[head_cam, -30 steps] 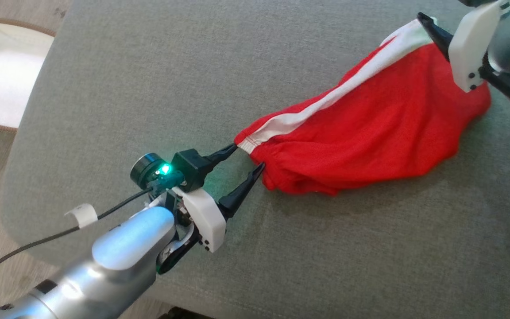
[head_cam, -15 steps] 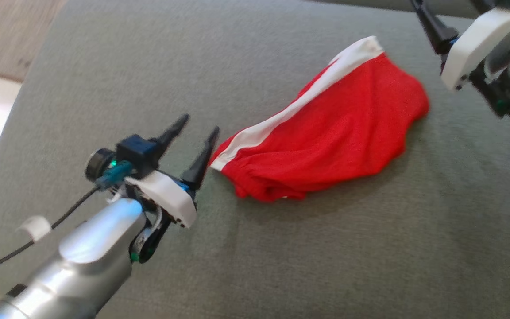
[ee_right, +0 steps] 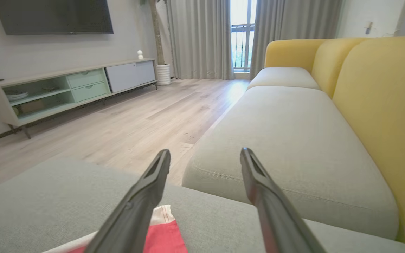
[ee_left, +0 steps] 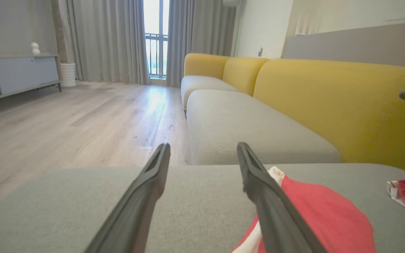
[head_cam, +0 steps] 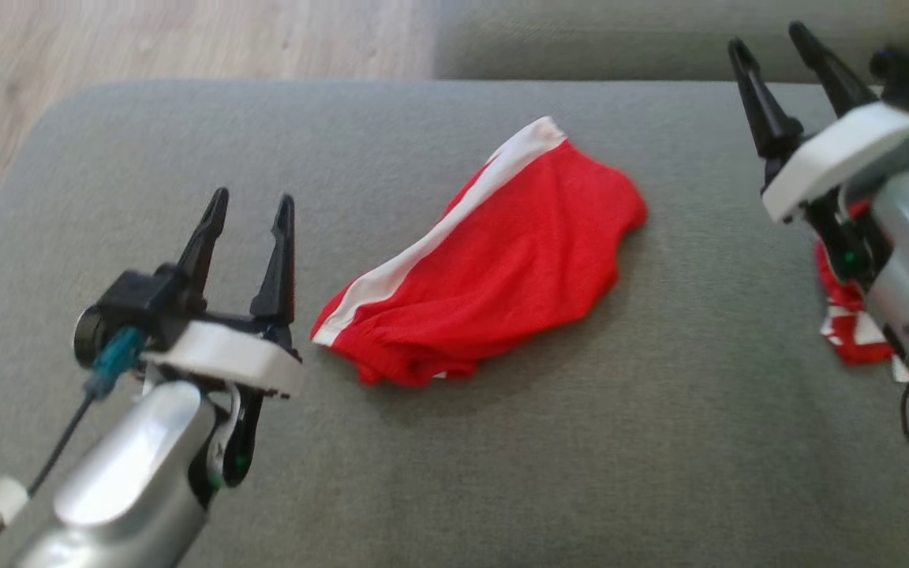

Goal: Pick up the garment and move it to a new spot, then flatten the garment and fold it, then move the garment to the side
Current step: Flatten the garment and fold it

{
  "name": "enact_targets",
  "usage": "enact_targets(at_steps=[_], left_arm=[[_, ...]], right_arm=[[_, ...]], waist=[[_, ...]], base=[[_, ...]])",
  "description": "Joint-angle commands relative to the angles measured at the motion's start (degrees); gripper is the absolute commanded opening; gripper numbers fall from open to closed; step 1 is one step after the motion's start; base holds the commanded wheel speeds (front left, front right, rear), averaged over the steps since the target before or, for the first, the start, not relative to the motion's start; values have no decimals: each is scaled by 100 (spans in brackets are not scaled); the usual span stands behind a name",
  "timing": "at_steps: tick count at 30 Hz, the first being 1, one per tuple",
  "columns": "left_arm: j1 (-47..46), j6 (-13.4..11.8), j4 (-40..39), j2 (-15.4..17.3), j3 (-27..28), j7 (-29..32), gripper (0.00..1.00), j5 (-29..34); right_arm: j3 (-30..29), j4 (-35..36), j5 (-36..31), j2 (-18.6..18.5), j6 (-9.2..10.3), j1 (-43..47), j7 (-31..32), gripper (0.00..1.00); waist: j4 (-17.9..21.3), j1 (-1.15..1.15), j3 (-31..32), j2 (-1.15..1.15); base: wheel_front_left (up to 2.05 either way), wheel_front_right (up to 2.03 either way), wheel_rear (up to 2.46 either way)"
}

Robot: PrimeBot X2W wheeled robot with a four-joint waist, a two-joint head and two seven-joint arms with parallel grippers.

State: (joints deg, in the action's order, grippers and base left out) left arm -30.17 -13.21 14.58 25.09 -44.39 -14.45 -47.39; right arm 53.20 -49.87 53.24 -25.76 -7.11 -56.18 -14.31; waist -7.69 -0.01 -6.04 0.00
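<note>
The work surface was a broad grey upholstered seat cushion (head_cam: 502, 473) with rounded corners and a fine, even weave. Beyond its far edge sat a second grey cushion (ee_left: 244, 130) of the same sofa, backed by yellow upholstery (ee_left: 329, 98). Pale wood flooring (ee_right: 125, 119) ran alongside the sofa to full-length grey curtains (ee_left: 111, 38) that framed a bright balcony door (ee_left: 156, 35). Against the wall stood a low cabinet (ee_right: 65, 88) with green drawers and open shelves, and a dark screen (ee_right: 51, 15) was mounted above it.

The garment (head_cam: 502, 260) lay near the middle of the near cushion, between the two arms and touching neither. It was bright red, with a white band (head_cam: 439, 233) along one long edge. In the head view it ran on a diagonal from near left to far right. It was loosely bunched rather than flat: the near-left end was puckered into small folds, the lower edge was doubled under, and the far end was rounded.

The left fingers (head_cam: 279, 252) stood spread apart and empty, just beside the garment's near-left end. The right fingers (head_cam: 758, 91) were likewise spread and held nothing, over the cushion's right side and apart from the garment's far end. A second red-and-white cloth (head_cam: 841, 331) lay on the cushion, partly hidden behind the right arm.
</note>
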Motion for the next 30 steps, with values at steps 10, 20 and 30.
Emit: enact_targets(at_steps=[10, 20, 30], left_arm=[[1261, 62, -460, -446, 1362, -54, 100, 1162], [1944, 565, -380, -1002, 2074, -54, 100, 1859], [1690, 1012, -190, -1344, 2262, -54, 100, 2222]], right_arm=[[-2523, 1062, -1514, 673, -37, 2306, -68, 100], [-3682, 1885, -2696, 1411, -37, 3543, 68, 100], [-4264, 2272, -2160, 1995, -37, 3446, 1285, 100]], waist=[[455, 1, 445, 0], [393, 1, 360, 0], [-50, 1, -188, 0]], base=[[0, 0, 0], [0, 0, 0], [0, 0, 0]])
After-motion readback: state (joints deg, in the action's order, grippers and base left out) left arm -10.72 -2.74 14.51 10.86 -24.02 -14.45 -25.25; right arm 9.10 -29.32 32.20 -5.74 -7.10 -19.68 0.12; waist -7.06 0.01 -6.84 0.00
